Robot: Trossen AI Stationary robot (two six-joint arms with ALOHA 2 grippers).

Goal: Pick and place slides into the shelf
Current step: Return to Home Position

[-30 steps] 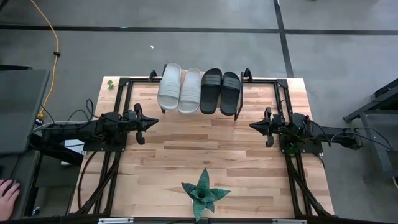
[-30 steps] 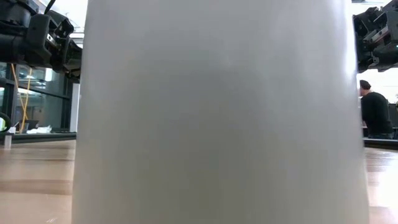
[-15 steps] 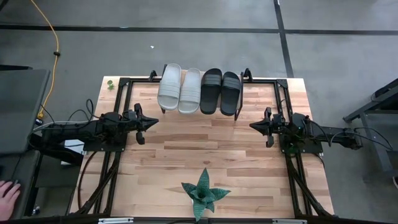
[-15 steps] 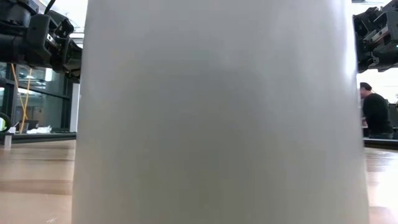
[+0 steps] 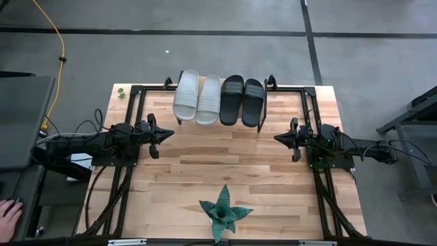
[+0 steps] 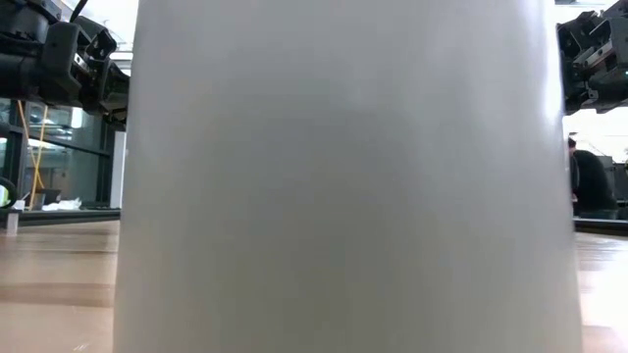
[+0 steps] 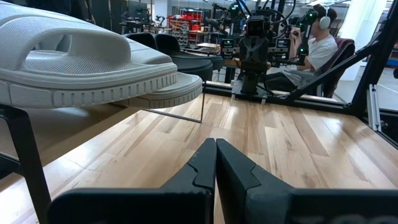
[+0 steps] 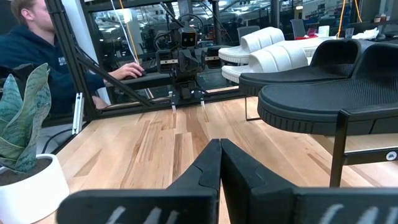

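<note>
Four slides lie side by side at the table's far edge: two pale ones (image 5: pixel 186 96) (image 5: pixel 208 99) and two black ones (image 5: pixel 231 100) (image 5: pixel 253 102). Their soles rest on the shelf, whose thin dark legs (image 8: pixel 339 146) (image 7: pixel 202 107) show under them; the slides hide its top. My left gripper (image 5: pixel 171 134) (image 7: pixel 216 142) hangs shut over the table's left side, pointing level toward the right. My right gripper (image 5: pixel 276 137) (image 8: pixel 220 142) hangs shut over the right side, facing it. Neither holds anything.
A green spiky plant (image 5: pixel 222 213) in a white pot (image 8: pixel 31 186) stands near the table's front edge; the pot (image 6: pixel 343 176) blocks most of the low view. Bare wood (image 5: pixel 225 154) lies between the grippers. People sit beyond the table (image 7: pixel 317 43) (image 8: pixel 37 56); a hand (image 5: pixel 7 212) shows at the lower left.
</note>
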